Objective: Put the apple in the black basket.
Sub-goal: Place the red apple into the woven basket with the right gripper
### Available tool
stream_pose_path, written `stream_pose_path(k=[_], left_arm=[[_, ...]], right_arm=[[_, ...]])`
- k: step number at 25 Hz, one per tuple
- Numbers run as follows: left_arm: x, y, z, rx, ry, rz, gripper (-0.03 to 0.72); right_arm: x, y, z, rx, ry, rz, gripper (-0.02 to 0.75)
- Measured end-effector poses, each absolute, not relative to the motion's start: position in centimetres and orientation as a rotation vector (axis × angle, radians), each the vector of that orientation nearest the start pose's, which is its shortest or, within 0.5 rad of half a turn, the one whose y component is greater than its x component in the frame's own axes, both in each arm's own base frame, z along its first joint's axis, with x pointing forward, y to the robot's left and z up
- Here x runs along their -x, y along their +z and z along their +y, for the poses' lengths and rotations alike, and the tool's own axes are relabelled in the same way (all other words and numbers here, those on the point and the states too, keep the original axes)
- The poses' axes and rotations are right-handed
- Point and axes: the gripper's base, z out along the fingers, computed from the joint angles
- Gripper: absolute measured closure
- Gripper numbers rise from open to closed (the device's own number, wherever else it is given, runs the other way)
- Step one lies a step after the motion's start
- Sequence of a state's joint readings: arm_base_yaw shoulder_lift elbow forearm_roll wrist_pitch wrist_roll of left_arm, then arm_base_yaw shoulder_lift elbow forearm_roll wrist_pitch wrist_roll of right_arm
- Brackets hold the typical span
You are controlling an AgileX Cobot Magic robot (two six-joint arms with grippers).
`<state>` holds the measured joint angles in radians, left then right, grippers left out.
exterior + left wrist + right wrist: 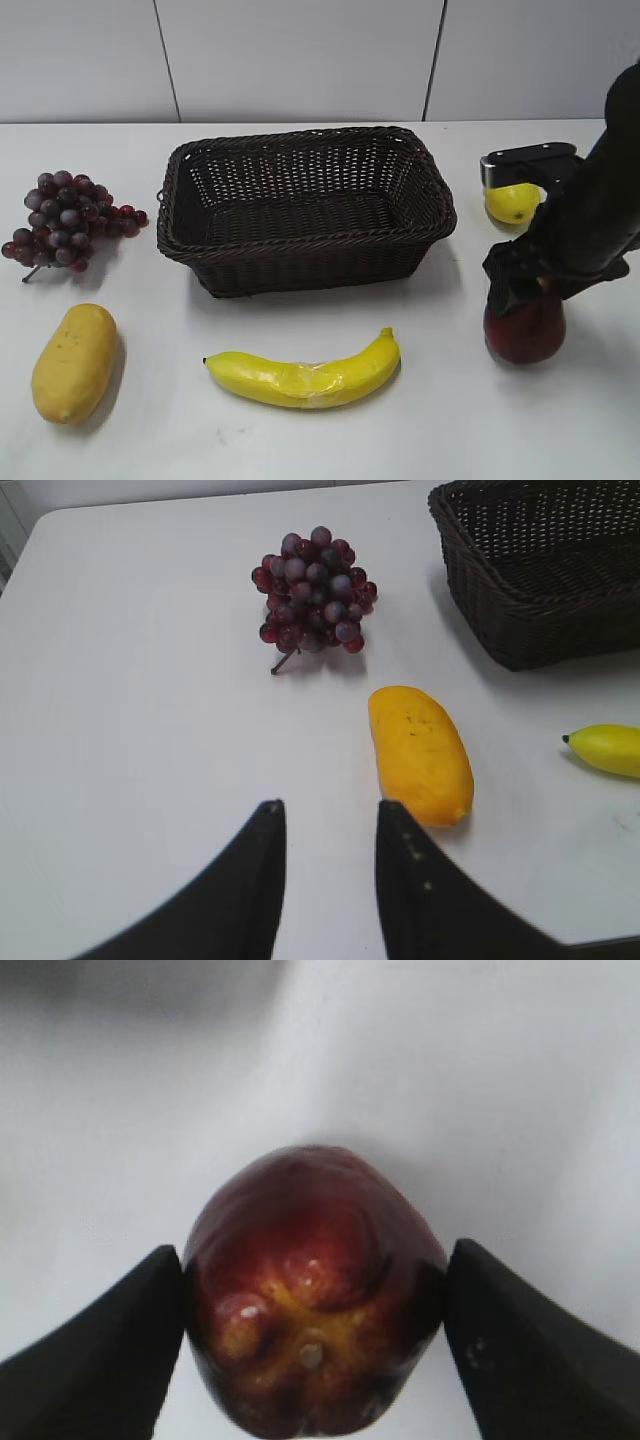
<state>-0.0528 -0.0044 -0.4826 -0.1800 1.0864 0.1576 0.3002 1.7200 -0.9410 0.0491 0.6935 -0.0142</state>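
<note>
The dark red apple (525, 335) is held just above the white table at the right, in front of and to the right of the black basket (300, 270). My right gripper (522, 285) has closed on the apple and is lifting it. In the right wrist view its two fingers (313, 1260) press against both sides of the apple (315, 1290), whose dimpled top faces the camera. The basket is empty; one corner of it shows in the left wrist view (540, 630). My left gripper (328, 815) is open and empty above bare table, close to a mango.
A grape bunch (65, 220) and an orange-yellow mango (75, 362) lie at the left. A banana (305, 375) lies in front of the basket. A lemon (512, 202) sits behind the apple.
</note>
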Motion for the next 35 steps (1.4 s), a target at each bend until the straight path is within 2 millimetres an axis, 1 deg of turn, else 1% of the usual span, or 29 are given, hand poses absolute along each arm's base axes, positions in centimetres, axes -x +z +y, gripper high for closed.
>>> stream_pose_path(k=[2,6,9,11,14,16,18,21,24,25,27,30,33,35], left_arm=[[0.6,27.1,-1.4,-0.227,-0.153,2.06,0.452],[0.6,27.1,-1.4,-0.227,-0.153,2.06,0.452],[0.6,27.1,-1.4,-0.227,-0.153,2.06,0.452],[0.6,27.1,-1.4,-0.227,-0.154,2.06,0.452],[0.6,27.1,-1.4,-0.227,-0.154,2.06,0.452],[0.6,27.1,-1.4,-0.227,-0.154,2.06,0.452],[0.6,27.1,-1.4,-0.227,-0.154,2.06,0.452],[0.6,27.1,-1.4,-0.227,-0.154,2.06,0.452],[0.6,27.1,-1.4,-0.227,-0.154,2.06,0.452],[0.6,27.1,-1.4,-0.227,-0.154,2.06,0.452],[0.6,27.1,-1.4,-0.227,-0.154,2.06,0.452],[0.6,27.1,-1.4,-0.227,-0.154,2.06,0.452],[0.6,27.1,-1.4,-0.227,-0.154,2.06,0.452],[0.6,27.1,-1.4,-0.227,-0.154,2.06,0.452]], right_arm=[[-29.1,18.6,9.3,0.42,0.1,2.889,0.164],[-30.0,24.7,9.7,0.411,0.147,2.712,0.164],[-30.7,29.0,10.4,0.41,0.228,2.592,0.164],[-31.3,31.3,11.2,0.423,0.272,2.523,0.164],[-31.8,33.6,13.3,0.48,0.32,2.44,0.164],[-32.4,34.1,15.1,0.529,0.342,2.413,0.164],[-33.1,33.9,17.0,0.573,0.365,2.4,0.164],[-34.6,32.0,19.8,0.636,0.379,2.425,0.164],[-36.4,28.6,22.0,0.674,0.375,2.47,0.164],[-36.9,27.7,22.4,0.678,0.373,2.479,0.164],[-38.2,25.1,23.2,0.684,0.363,2.515,0.164],[-39.5,21.7,23.9,0.69,0.348,2.563,0.167],[-40.0,18.8,24.2,0.694,0.334,2.611,0.167],[-40.2,17.5,24.3,0.698,0.327,2.635,0.167]])
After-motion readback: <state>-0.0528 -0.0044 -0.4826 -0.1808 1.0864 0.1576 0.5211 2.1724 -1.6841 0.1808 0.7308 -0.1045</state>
